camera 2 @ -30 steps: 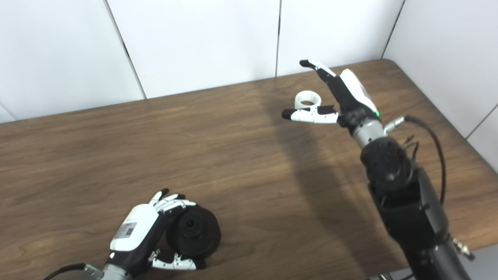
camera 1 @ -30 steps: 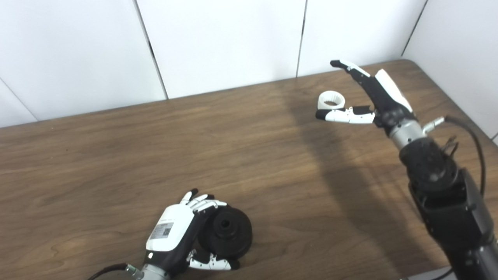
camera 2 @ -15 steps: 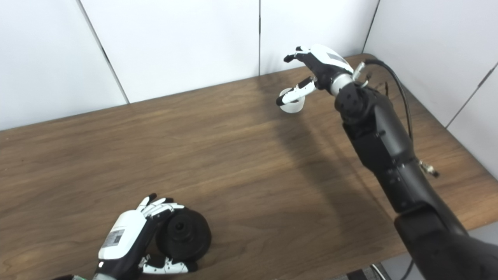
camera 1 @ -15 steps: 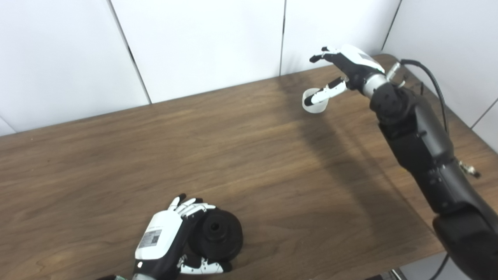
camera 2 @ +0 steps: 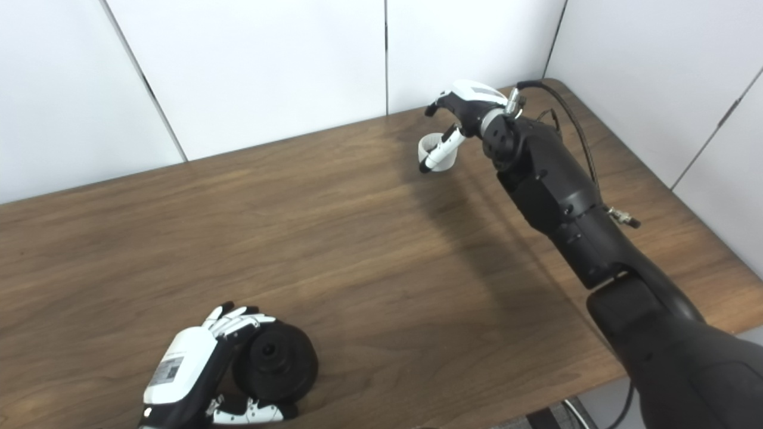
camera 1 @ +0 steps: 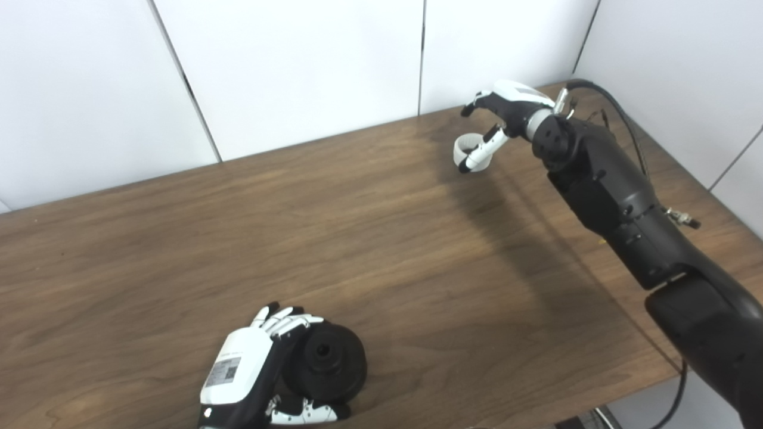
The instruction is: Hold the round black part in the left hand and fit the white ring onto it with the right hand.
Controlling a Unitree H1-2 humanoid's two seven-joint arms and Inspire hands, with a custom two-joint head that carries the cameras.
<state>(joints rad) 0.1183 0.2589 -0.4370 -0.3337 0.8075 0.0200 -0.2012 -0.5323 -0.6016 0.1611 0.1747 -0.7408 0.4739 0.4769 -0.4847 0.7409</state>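
Observation:
The round black part (camera 1: 326,362) lies flat near the table's front, its hub hole facing up. My left hand (camera 1: 249,370) is shut on it, fingers round its far side and thumb along its near side. The white ring (camera 2: 428,150) lies on the table near the back, right of centre. My right hand (camera 1: 505,108) hangs over the ring, palm turned down. Its thumb (camera 1: 481,152) slants down across the ring's front, while its curled fingers (camera 1: 475,105) stay above and behind the ring, apart from it.
The brown wooden table (camera 1: 381,238) meets white wall panels at the back and on the right. My right forearm (camera 1: 602,185) with its loose cable (camera 1: 620,113) stretches along the table's right side. The front edge runs just below my left hand.
The camera has shifted. My right arm has stretched out farther and turned its palm down over the ring, and the thumb has swung down across it. My left hand still holds the black part.

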